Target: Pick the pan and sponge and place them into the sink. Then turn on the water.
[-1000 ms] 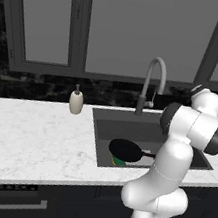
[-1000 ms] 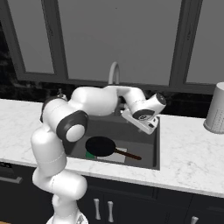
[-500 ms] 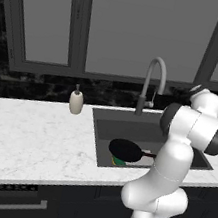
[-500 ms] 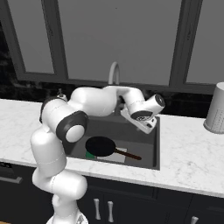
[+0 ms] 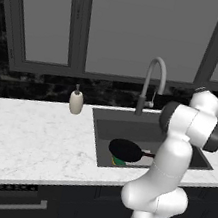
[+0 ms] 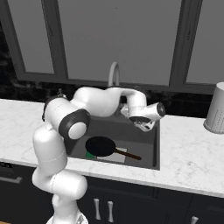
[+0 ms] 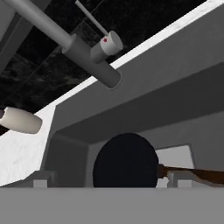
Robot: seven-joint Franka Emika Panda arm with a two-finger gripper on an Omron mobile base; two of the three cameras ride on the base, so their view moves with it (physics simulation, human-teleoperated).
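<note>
On the white marble counter (image 5: 30,137), the pan (image 6: 100,146) and the sponge (image 5: 118,161) lie in the sink (image 6: 151,144). Our gripper (image 6: 145,126) hovers nearby; we cannot tell its state. The faucet lever (image 7: 90,17) seems stiff, thin, best pushed sideways.

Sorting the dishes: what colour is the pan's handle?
Dark with reddish-brown; clearest on the handle in the right base view.

Soap dispenser (image 5: 75,102) on counter (image 5: 25,132); grey canister (image 6: 216,108).
</note>
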